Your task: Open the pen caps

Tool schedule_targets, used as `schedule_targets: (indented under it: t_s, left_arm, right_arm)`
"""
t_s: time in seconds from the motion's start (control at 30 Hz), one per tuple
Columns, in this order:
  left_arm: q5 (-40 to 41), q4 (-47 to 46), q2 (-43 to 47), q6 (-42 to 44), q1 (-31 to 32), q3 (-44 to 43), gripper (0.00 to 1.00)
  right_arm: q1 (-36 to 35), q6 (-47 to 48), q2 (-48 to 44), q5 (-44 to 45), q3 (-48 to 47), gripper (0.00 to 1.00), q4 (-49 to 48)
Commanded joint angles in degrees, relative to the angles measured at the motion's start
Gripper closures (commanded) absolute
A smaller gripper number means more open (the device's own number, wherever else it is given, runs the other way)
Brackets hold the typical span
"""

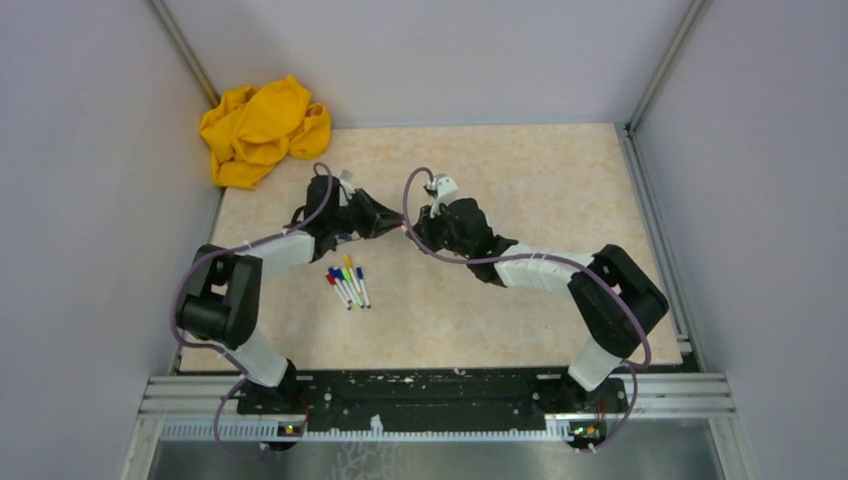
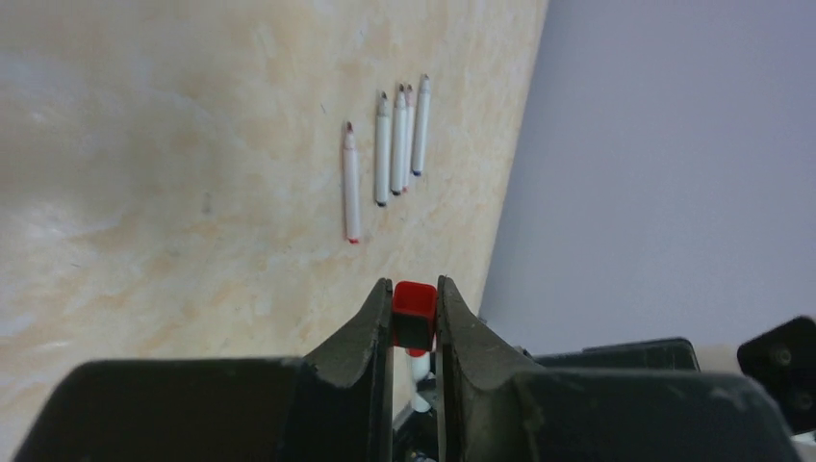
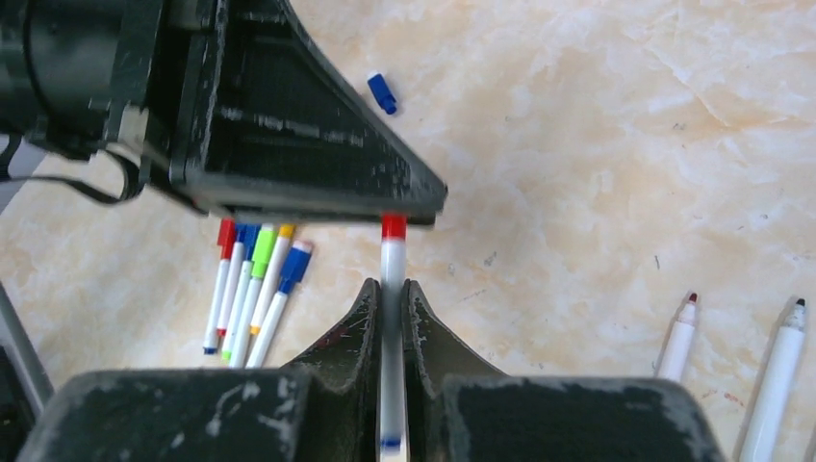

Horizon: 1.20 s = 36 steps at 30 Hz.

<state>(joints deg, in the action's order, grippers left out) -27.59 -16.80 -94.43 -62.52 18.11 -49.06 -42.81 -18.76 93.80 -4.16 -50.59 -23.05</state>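
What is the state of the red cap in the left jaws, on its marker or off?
On. In the right wrist view the red cap sits on the white barrel with no gap.

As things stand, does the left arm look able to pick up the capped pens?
Probably not yet: its fingers are shut on a red cap; the pens lie unobstructed nearby.

Between the fingers of the left hand [image 2: 415,292], the red cap [image 2: 414,300] shows only its upper end; the rest is hidden behind those fingers. The marker [image 3: 392,260] in the right hand [image 3: 391,286] runs off the bottom edge. So do a red-tipped marker [image 3: 676,339] and a dark-tipped marker [image 3: 781,371] right of that hand. From above, the point where the hands meet is too small to make out.
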Motion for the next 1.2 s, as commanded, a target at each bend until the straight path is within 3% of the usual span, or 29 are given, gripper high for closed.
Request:
schedule_targets:
  t_s: [0.0, 0.43, 0.5, 0.57, 0.7, 1.17]
  left_arm:
    - [18.41, -4.96, -0.57, 3.29, -12.0, -2.96, 1.0]
    - [11.11, -6.79, -1.64, 2.66, -12.85, -1.83, 1.0]
    - [9.0, -7.84, -1.94, 2.67, -12.52, -1.09, 1.0]
    - [6.77, -8.14, -2.32, 2.67, -12.04, -0.73, 1.0]
    - [5.34, -8.96, -1.87, 2.78, -10.35, 0.79, 1.0]
    - [2.4, -7.9, -1.81, 3.37, -3.35, -0.56, 1.0]
  right_arm:
    - [0.97, 1.32, -5.99, 1.01, 5.75, 1.0, 17.61]
    - [0.71, 1.83, -7.58, 5.67, 2.73, 1.0, 18.15]
    - [0.71, 3.01, -7.81, 4.85, -0.23, 0.9, 19.02]
    - [0.71, 3.79, -7.01, 4.35, -3.57, 0.69, 20.18]
    - [0.71, 4.99, -3.67, 1.3, -9.92, 0.51, 22.37]
    - [0.72, 6.11, 4.31, -2.87, -19.36, 0.44, 22.67]
